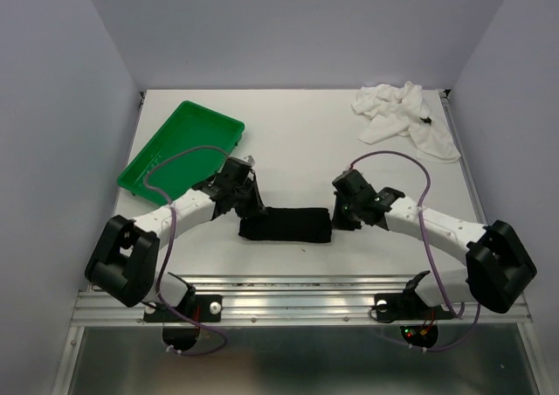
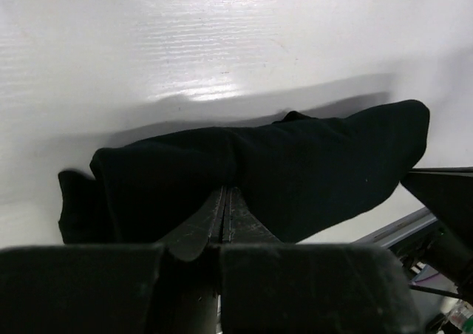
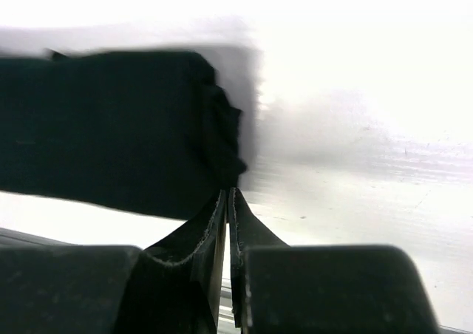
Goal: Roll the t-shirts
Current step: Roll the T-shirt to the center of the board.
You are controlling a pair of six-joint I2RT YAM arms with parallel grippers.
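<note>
The rolled black t-shirt (image 1: 286, 226) lies near the surface's (image 1: 306, 150) front edge. The left gripper (image 2: 224, 195) and right gripper (image 3: 228, 193) touch its ends, jaws pressed together.

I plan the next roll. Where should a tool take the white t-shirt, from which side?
Probably the near edge of the white t-shirt, pinched from above by the right tool: it lies crumpled in the far right corner, nearest that arm.

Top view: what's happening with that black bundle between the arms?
The black t-shirt lies rolled into a short log near the front edge of the table. The left gripper is closed at its left end and the right gripper at its right end, each apparently pinching cloth. The white t-shirt sits crumpled in the far right corner, untouched; the green tray is at far left.
</note>
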